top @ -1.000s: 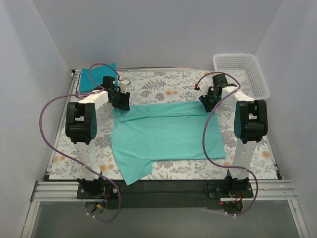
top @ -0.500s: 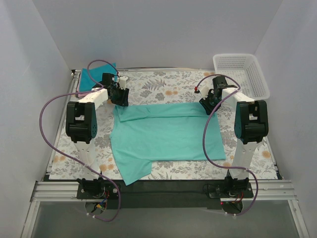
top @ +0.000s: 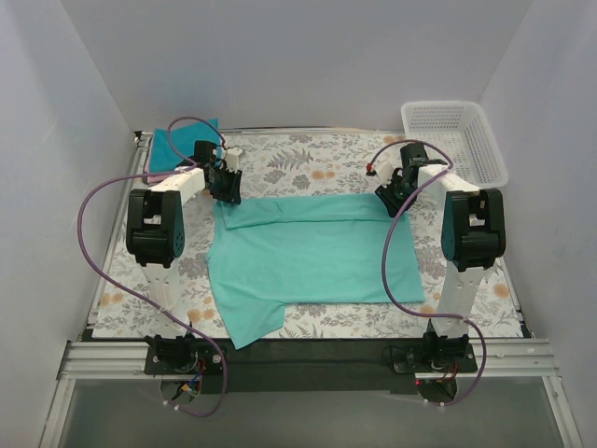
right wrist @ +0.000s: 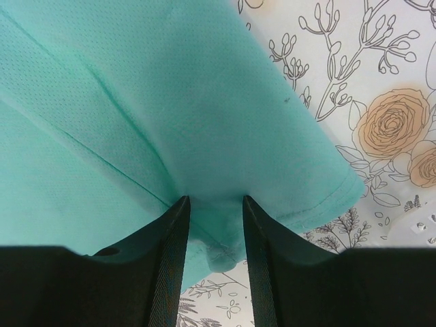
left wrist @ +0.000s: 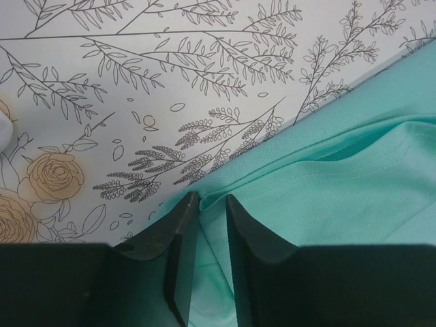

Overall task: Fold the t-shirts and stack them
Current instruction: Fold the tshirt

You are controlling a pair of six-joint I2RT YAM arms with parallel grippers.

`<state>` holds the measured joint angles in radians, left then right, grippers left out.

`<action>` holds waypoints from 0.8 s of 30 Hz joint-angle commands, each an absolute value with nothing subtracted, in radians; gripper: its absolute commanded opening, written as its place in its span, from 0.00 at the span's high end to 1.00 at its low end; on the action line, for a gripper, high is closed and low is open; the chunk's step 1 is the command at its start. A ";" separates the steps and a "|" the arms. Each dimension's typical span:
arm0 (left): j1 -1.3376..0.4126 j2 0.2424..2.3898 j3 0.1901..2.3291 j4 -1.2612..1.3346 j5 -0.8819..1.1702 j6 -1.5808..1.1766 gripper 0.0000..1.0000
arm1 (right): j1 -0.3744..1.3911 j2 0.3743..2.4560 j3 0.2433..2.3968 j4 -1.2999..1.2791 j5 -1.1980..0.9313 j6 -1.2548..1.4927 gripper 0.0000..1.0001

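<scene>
Sea-green t-shirt point(top: 312, 257) lies spread flat on the worktop point(top: 308, 159), long axis running left to right, its far edge directly under both claws. The left claw point(top: 227, 187) straddles the far-left hem, jaws a narrow slit apart; whether it pinches I cannot tell. The right claw point(top: 392, 196) straddles the far-right corner, cloth puckering between its jaws. Folding probably means drawing that edge nearward
</scene>
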<state>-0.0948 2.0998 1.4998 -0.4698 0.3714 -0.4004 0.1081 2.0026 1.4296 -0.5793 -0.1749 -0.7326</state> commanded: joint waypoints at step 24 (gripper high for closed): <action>-0.098 1.698 1.274 -0.706 0.656 -0.166 1.00 | 0.118 1.908 1.408 -0.618 -0.164 -0.756 0.63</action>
<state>-0.0948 1.7752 1.3285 -0.6312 0.5812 -0.2394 0.1135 1.9656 1.4197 -0.6044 -0.1650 -0.7391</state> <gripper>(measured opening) 0.014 0.369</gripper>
